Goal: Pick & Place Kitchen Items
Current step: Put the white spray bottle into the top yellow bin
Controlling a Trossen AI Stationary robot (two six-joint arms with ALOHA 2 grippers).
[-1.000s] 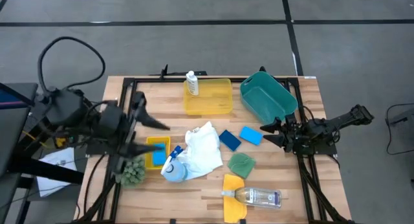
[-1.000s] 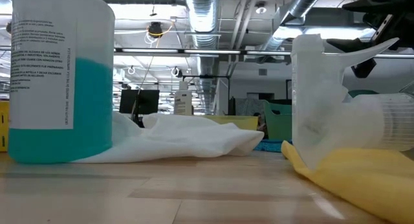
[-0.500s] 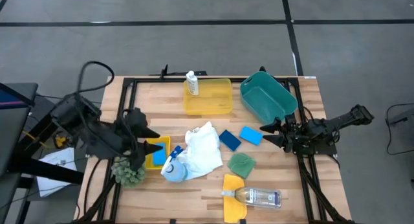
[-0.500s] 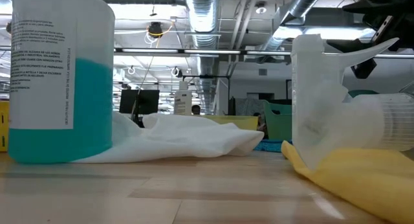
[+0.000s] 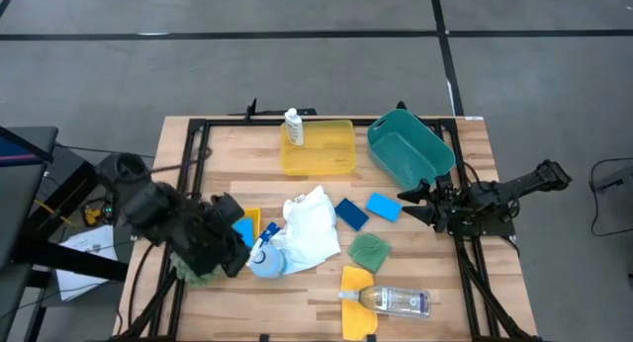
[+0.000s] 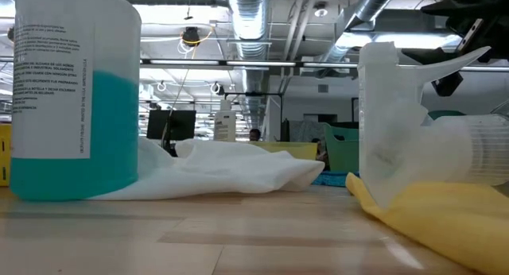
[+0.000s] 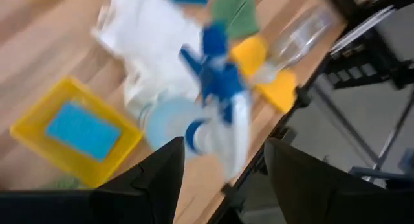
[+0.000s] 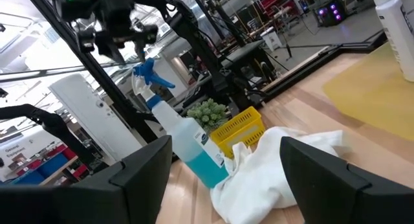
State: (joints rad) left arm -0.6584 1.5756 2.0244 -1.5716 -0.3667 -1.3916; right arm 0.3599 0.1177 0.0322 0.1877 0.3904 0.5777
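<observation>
The blue-liquid spray bottle stands upright on the table beside the white cloth; it also shows in the left wrist view and the low view. My left gripper is open, above the small yellow tray that holds a blue sponge, just left of the spray bottle, and touches nothing. My right gripper is open and empty at the table's right, next to two blue sponges. A clear bottle lies on a yellow cloth. A green cloth lies flat.
A large yellow tray with a white bottle stands at the far middle, a teal bin at the far right. A spiky green ball lies at the near left, mostly under my left arm.
My left gripper has moved toward the table's near edge, over the small yellow tray, close to the spray bottle. The things on the table have stayed put.
</observation>
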